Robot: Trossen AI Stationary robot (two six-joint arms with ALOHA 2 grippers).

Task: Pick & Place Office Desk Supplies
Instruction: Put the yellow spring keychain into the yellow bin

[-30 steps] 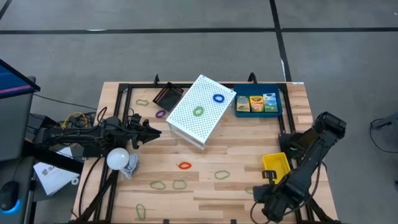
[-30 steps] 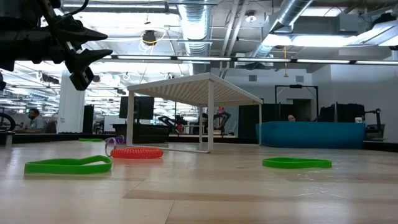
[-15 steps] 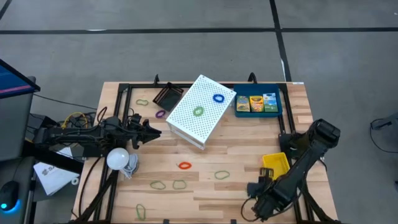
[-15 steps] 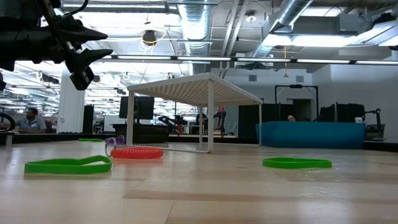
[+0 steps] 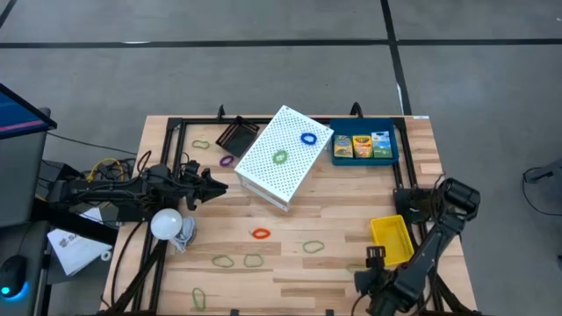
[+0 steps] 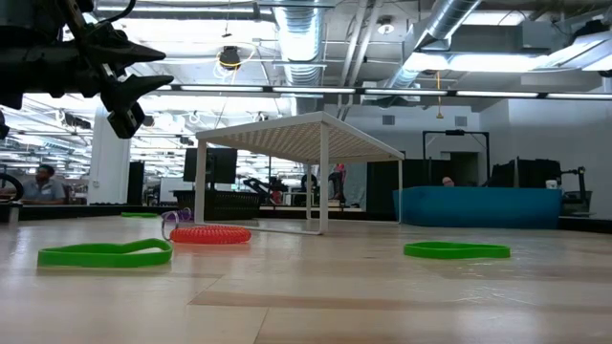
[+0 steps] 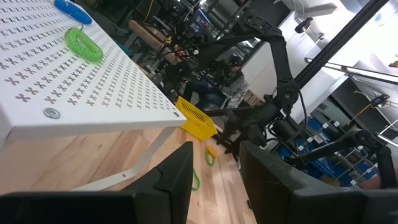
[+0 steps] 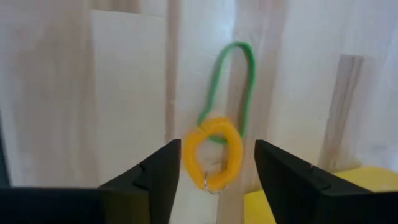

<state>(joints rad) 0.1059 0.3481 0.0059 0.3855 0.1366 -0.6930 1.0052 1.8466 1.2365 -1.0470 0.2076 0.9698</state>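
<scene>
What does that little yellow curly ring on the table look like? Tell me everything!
The small yellow-orange coiled ring looks like springy plastic wound into a closed loop, with a tiny metal-looking bit at one end. It lies flat on the pale wooden table, overlapping the end of a thin green rubber-band loop. The right gripper hovers over it with fingers open on either side, not touching it. A yellow mesh tray sits close by.

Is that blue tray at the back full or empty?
Full. In the high view the blue tray holds three crayon packs lying side by side, which take up nearly its whole floor.
</scene>
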